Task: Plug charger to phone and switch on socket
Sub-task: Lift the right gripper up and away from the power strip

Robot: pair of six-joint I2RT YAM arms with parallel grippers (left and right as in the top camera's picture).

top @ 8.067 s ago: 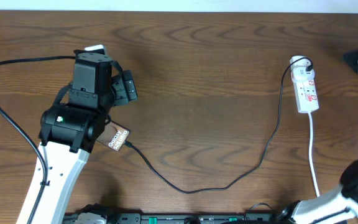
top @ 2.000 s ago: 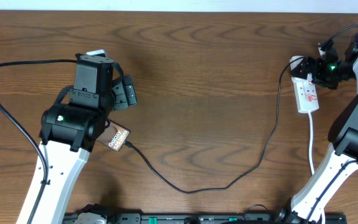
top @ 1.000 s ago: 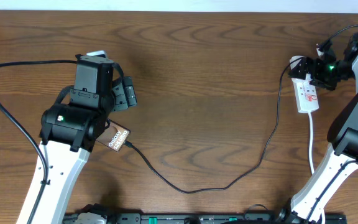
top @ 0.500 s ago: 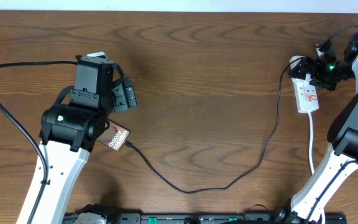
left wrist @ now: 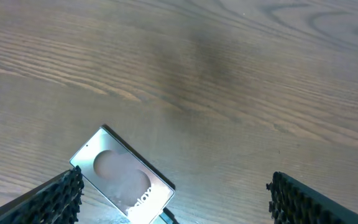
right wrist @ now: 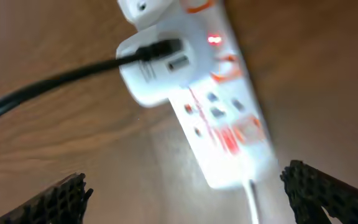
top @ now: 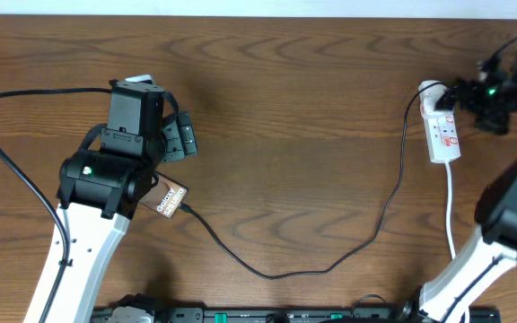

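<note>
The phone (top: pixel 170 198) lies on the table, mostly under my left arm, with its white label showing. In the left wrist view the phone (left wrist: pixel 122 180) sits low between the fingers of my open left gripper (left wrist: pixel 173 202). The charger cable (top: pixel 276 272) runs from the phone's end, where its black plug tip (left wrist: pixel 167 217) meets the phone, across to the socket (top: pixel 443 133). In the right wrist view the socket (right wrist: pixel 219 106) shows a small red light (right wrist: pixel 214 40). The black cable (right wrist: pixel 55 84) enters the socket's white adapter. My right gripper (right wrist: pixel 194 196) is open above the socket, holding nothing.
The socket's white cord (top: pixel 453 224) runs towards the table's front edge beside my right arm. A thick black robot cable (top: pixel 7 161) loops at the far left. A black rail lies along the front edge (top: pixel 285 316).
My right gripper has pulled back up and to the right, off the socket's far end. The left arm, phone and cable have not moved.
</note>
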